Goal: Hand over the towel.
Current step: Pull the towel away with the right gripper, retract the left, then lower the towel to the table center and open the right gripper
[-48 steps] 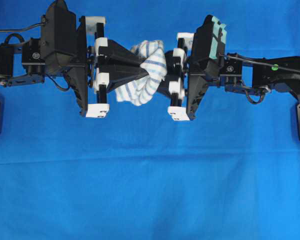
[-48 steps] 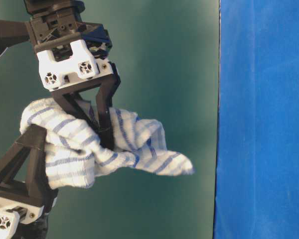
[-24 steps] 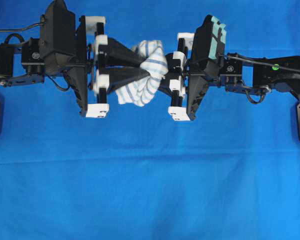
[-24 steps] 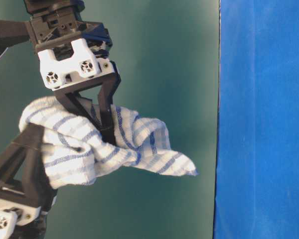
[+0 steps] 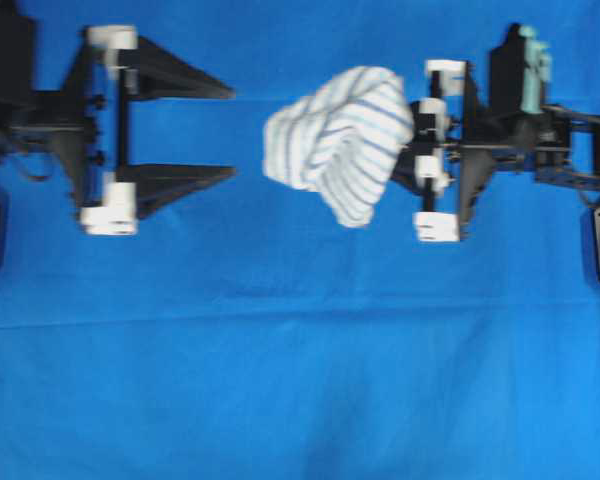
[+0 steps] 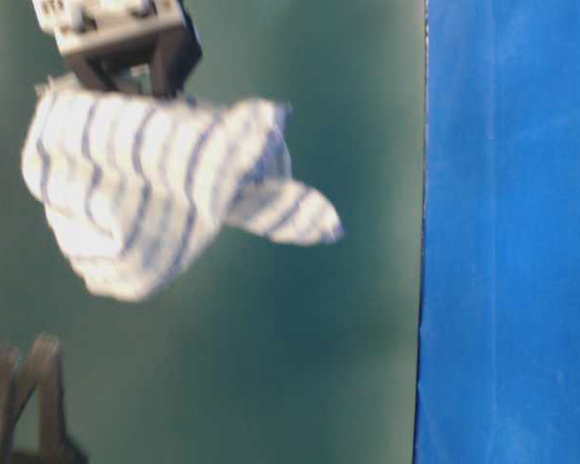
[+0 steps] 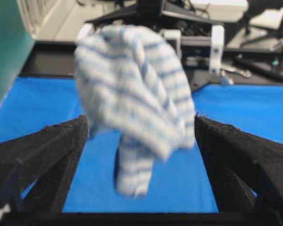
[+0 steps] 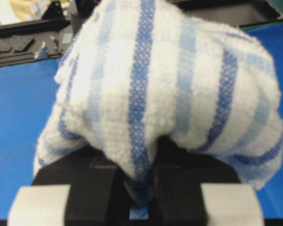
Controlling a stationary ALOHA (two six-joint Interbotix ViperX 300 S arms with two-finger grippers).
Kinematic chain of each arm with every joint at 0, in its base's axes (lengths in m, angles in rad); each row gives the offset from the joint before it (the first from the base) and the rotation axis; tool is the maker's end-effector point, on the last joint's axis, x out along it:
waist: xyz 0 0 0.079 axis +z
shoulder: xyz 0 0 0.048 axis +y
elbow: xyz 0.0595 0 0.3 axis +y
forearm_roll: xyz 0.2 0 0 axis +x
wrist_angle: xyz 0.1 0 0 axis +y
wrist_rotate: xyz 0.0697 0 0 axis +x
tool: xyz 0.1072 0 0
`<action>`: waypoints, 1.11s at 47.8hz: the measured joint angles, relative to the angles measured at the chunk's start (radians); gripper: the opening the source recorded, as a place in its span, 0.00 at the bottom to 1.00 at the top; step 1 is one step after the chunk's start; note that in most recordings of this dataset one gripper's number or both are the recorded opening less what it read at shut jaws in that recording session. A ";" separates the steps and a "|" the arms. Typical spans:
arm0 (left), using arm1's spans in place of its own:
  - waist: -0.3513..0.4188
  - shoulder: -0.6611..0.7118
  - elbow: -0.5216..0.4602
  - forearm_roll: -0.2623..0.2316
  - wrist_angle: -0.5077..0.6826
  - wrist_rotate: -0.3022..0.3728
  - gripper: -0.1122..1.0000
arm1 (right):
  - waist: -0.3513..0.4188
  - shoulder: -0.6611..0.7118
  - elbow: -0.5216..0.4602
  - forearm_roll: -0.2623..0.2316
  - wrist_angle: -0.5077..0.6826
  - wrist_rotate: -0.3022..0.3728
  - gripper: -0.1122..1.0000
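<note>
The towel (image 5: 340,145) was pinched by the right gripper (image 5: 412,150), its soft, light bulk drooping; any bunched fold could probably be grabbed. The left gripper (image 5: 228,132) was spread wide, well apart.

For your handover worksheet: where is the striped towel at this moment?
In the overhead view the towel hangs right of centre above the blue sheet, pinched in the right gripper, clear of the open left gripper.

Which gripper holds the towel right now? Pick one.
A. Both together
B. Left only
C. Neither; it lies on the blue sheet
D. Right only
D: the right gripper is clamped on the towel, while the left gripper stands wide open, apart from it.
</note>
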State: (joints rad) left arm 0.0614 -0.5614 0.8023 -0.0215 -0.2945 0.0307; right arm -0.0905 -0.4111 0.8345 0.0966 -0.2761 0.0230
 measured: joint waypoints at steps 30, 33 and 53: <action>0.000 -0.077 0.051 0.002 0.000 0.002 0.95 | -0.031 0.199 -0.147 0.002 0.359 0.002 0.16; 0.000 -0.075 0.054 0.000 0.002 0.002 0.95 | -0.037 0.261 -0.193 0.000 0.437 0.000 0.16; 0.000 -0.074 0.064 0.002 0.002 0.003 0.95 | -0.058 0.604 -0.325 -0.017 0.565 -0.011 0.16</action>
State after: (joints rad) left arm 0.0614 -0.6351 0.8667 -0.0199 -0.2930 0.0337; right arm -0.1488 0.1933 0.5093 0.0798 0.2884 0.0123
